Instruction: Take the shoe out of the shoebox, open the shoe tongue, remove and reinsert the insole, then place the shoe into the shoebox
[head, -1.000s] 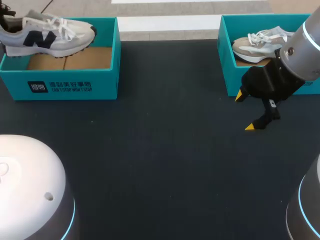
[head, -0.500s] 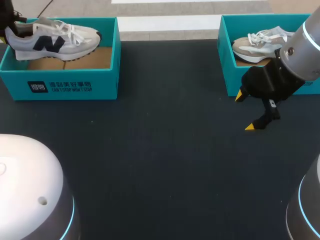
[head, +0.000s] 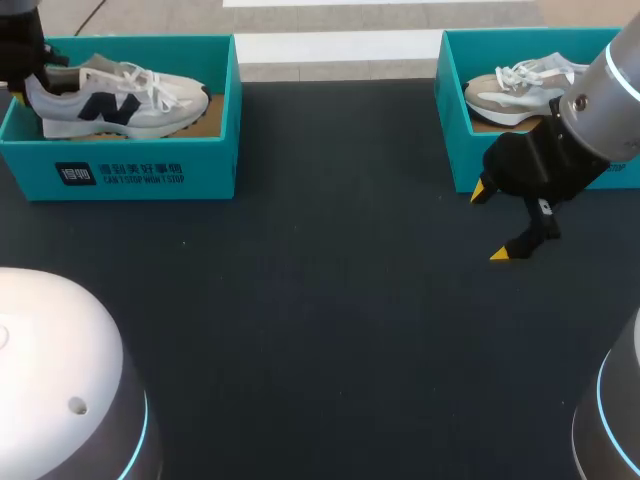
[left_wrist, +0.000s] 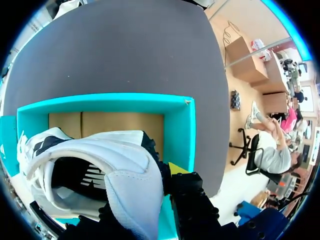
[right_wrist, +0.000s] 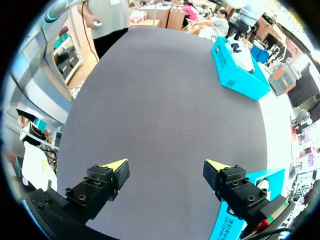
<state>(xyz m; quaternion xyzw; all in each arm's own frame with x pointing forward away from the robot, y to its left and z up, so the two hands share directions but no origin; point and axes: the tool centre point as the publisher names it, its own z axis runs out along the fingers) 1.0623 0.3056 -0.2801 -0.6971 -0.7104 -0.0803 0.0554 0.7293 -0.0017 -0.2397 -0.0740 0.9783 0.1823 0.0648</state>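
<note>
Since a second ago your shoe (head: 115, 100) has sunk rightward to about the rim of the left box (head: 130, 172), heel apparently pinched in the left pincer (head: 25, 80), one finger hidden. Your right pincer (head: 490, 222) hangs spread over the worktop (head: 320, 300). Let go crooked and the toe may ride the box wall.

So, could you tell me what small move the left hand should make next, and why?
Probably ease down and let go: the left hand holds the shoe by its heel, still about at the rim of the left box.
</note>
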